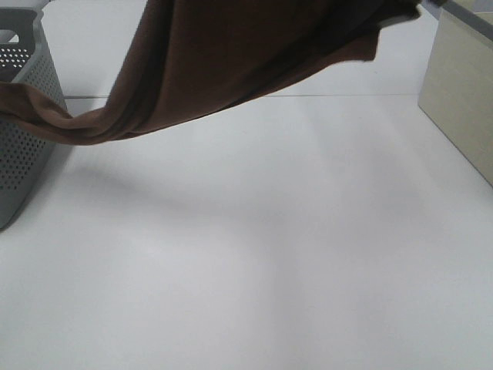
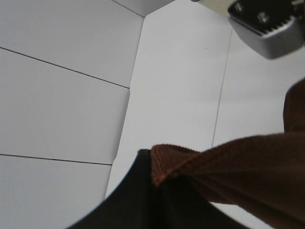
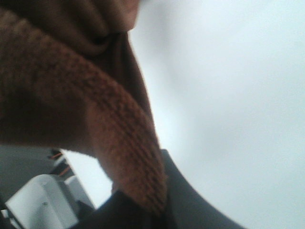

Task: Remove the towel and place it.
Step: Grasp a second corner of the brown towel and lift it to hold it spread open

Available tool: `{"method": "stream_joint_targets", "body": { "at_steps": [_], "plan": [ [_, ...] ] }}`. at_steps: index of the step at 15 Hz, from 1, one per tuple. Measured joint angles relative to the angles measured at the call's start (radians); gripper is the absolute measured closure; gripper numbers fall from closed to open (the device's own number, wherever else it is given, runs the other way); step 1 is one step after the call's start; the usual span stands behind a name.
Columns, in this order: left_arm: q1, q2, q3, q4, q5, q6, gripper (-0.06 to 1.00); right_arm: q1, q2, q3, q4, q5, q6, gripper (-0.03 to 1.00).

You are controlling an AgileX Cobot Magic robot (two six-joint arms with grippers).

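Observation:
The dark brown towel (image 1: 231, 62) hangs in the air above the white table (image 1: 269, 254), stretched from the left edge, by the basket, up to the top right. Only part of my right gripper shows in the exterior high view. In the left wrist view my left gripper (image 2: 155, 183) is shut on a folded edge of the towel (image 2: 238, 167); both dark fingers show. In the right wrist view my right gripper (image 3: 152, 205) is shut on a bunched fold of the towel (image 3: 62, 95), which fills much of that view. No white tag shows.
A grey perforated basket (image 1: 23, 154) stands at the left edge of the table, and the towel's low end passes in front of it. A beige box (image 1: 462, 100) stands at the right. A grey toothed metal part (image 2: 267, 28) shows in the left wrist view.

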State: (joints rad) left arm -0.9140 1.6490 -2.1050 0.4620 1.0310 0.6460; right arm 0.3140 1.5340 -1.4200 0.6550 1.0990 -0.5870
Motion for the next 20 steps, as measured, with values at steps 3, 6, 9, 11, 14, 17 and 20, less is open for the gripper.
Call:
{"method": "stream_joint_targets", "body": {
  "at_steps": [3, 6, 9, 11, 14, 17, 20],
  "plan": [
    [0.116, 0.002, 0.0, -0.032, -0.072, -0.011, 0.94, 0.0, 0.067, -0.404, -0.389, 0.109, 0.25, 0.96],
    [0.246, 0.036, 0.0, -0.16, -0.191, -0.011, 0.94, 0.0, 0.169, -0.629, -0.482, 0.117, 0.259, 0.96],
    [0.326, 0.108, 0.0, -0.192, -0.339, -0.011, 0.94, 0.0, 0.269, -0.799, -0.577, 0.06, 0.259, 0.96],
    [0.355, 0.14, 0.001, -0.196, -0.435, -0.011, 0.94, 0.0, 0.304, -0.868, -0.61, -0.027, 0.258, 0.96],
    [0.4, 0.174, 0.001, -0.197, -0.648, -0.011, 0.94, 0.0, 0.33, -0.918, -0.633, -0.267, 0.258, 0.96],
    [0.445, 0.201, 0.001, -0.197, -0.821, -0.012, 0.94, 0.0, 0.359, -0.919, -0.633, -0.444, 0.285, 0.96],
    [0.501, 0.251, 0.001, -0.218, -0.953, -0.012, 0.94, 0.0, 0.405, -0.919, -0.633, -0.579, 0.307, 0.96]
  ]
}}
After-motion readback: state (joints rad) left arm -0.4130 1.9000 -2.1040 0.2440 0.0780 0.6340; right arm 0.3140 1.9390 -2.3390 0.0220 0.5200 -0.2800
